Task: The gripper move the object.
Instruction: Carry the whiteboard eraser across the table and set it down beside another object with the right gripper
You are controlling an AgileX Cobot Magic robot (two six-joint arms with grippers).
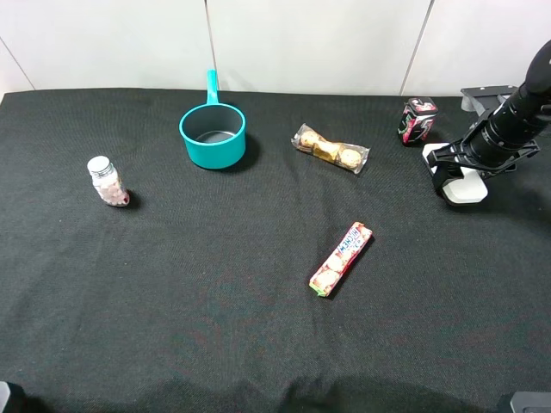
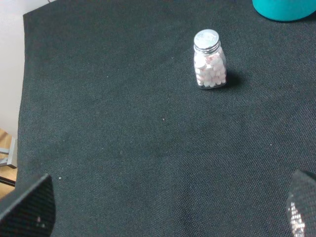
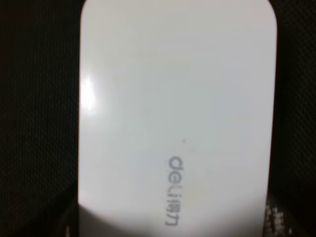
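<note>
Since the white case [image 1: 466, 188] lies far right of the teal pot [image 1: 212, 136] in the exterior high view, beyond the chocolate packet [image 1: 331, 148] and the small can [image 1: 417, 120], the right arm is much the nearer. The right gripper [image 1: 448, 170] is down on the case, near the right edge of the desk [image 1: 215, 344]. It covers part of the case. The long axis appears to run diagonally, from the end nearer the pot out toward the camera side, though this is uncertain. The candy roll [image 1: 341, 258] lies right of the pot and nearer the camera, well apart from the case. The pill jar [image 1: 105, 179] stands left of the pot. Left wrist view: the left gripper [image 2: 165, 210] is spread wide with nothing between its fingers, over bare cloth. The jar stands upright ahead of it, with a slice of the pot beyond, so this arm is on the opposite side of the pot from the case. Right wrist view: the case fills the frame, with grey lettering on its face, and its long axis runs straight out from the gripper. A dark fingertip [image 3: 274, 219] shows at each long edge of the near end, against the case. Reading: the right gripper is pressed together on the case across its short width. Cannot tell whether the case is lifted or resting on the cloth. Judgement: the grasp is made and the release is the step in hand; the smooth shell may slip or pivot.
</note>
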